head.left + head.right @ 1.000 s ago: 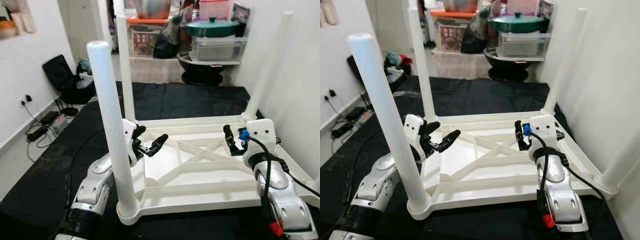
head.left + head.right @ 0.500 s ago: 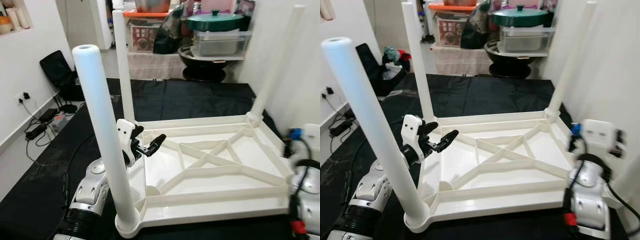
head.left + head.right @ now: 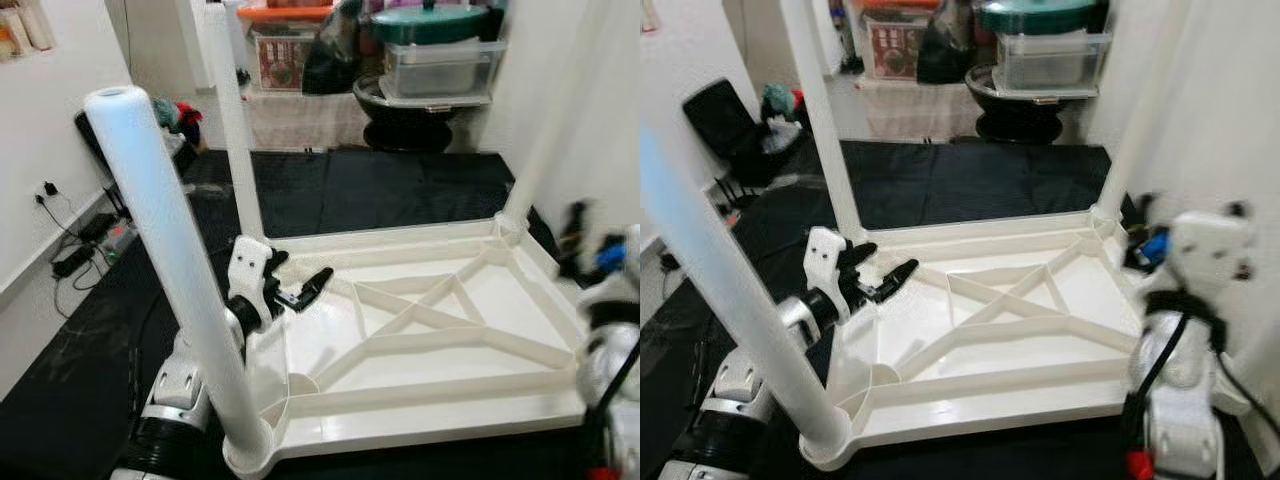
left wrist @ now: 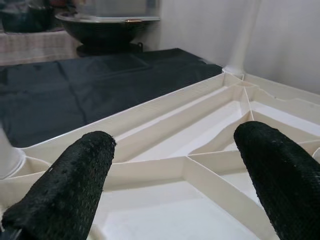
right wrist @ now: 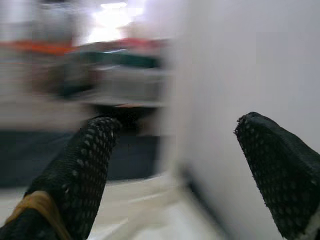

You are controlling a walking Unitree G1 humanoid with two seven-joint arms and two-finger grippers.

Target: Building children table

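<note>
The left gripper [image 3: 305, 290] hangs over the left side of the upturned table top [image 3: 420, 340], fingers spread apart with nothing between them; its wrist view confirms both black fingertips [image 4: 70, 185] parted above the ribbed underside, touching no part of it. It sits just beside the near left leg [image 3: 175, 270], apart from it.

The right gripper [image 5: 185, 165] is at the right edge of the scene, near the table's right rim and blurred in the head views. Its wrist view shows the two fingers wide apart and empty, facing a pale surface that cannot be identified through the blur.

The children's table lies upside down on a black mat [image 3: 390, 195], ribs and diagonal braces facing up. Three legs stand seated in corner sockets: the near left leg, the far left leg [image 3: 235, 130] and the far right leg [image 3: 545, 130]. In the right eye view a pale blur at the near right edge may be a fourth leg; this cannot be confirmed.

Assessment: assembly appears largely complete, with at least three of four legs fitted. Remaining work is judged to be verifying or seating the near right leg, then turning the table upright. Neither gripper is engaged with any part at present.
</note>
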